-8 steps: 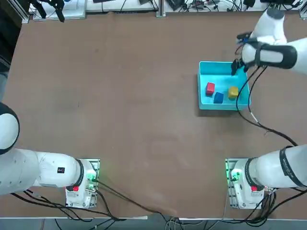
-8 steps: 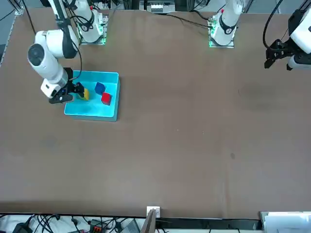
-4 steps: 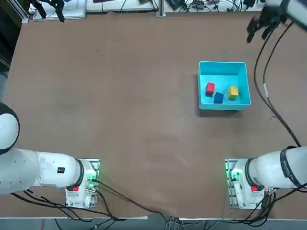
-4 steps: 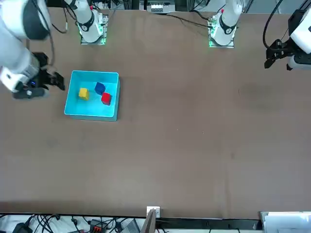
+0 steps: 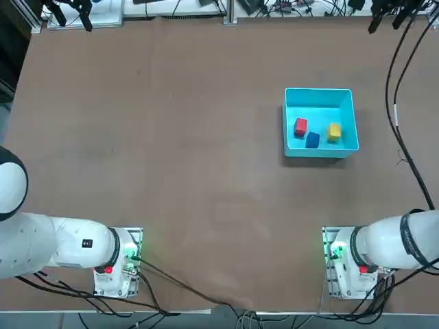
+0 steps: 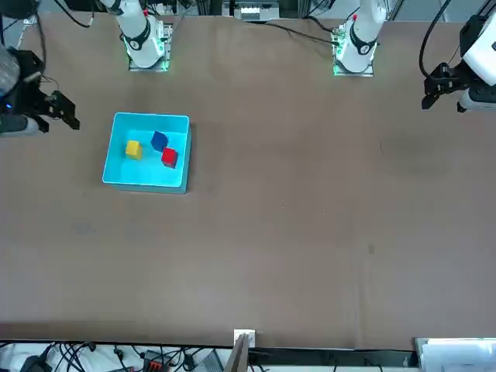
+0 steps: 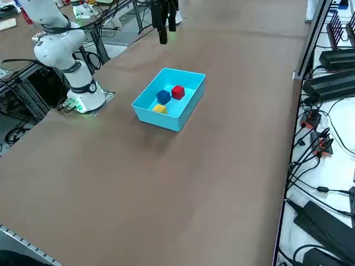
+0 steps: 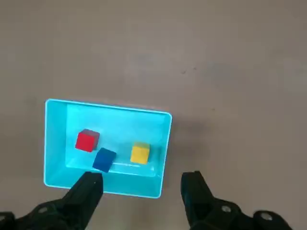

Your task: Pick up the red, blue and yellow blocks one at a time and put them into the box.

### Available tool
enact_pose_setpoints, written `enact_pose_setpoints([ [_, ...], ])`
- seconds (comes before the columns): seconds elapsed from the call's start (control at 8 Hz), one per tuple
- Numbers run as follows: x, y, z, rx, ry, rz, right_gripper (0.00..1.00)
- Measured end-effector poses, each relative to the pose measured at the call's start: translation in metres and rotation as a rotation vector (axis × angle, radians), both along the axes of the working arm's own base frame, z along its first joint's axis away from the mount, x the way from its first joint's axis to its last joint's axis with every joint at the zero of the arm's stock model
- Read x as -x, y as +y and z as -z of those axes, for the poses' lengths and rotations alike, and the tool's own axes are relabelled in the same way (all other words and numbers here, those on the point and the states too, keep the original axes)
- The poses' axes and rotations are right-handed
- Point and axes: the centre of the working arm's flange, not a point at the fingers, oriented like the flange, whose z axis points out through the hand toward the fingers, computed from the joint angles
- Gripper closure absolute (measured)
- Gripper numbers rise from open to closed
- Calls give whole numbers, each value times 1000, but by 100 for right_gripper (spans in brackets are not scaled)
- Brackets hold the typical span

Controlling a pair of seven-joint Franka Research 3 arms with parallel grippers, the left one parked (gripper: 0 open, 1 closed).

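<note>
Table: brown top (image 5: 185, 171), bare to the left of the box
Box: light cyan-blue, shallow (image 5: 319, 96); sits flat on the table; the three blocks are inside it
Red block: in the box (image 5: 300, 127); leftmost of the three as seen from overhead; near the box's left wall
Blue block: in the box (image 5: 313, 140); just beside the red block; closest of the three to the box wall on the robot's side
Yellow block: in the box (image 5: 333, 132); rightmost of the three; set apart from the blue block, near the box's right wall
Right gripper: raised over the table (image 8: 144, 174); in the top view, beyond the box and to its right; outside the box's outline
Fingers: wide apart; nothing between them
Cables: black (image 5: 401, 137); pass to the right of the box, apart from it
</note>
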Motion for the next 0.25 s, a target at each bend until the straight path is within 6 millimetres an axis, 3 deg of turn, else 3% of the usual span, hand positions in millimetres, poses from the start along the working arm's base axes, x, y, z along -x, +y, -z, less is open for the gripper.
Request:
enact_pose_setpoints([
  [0.25, 6, -12, -15, -5, -10, 20, 0],
])
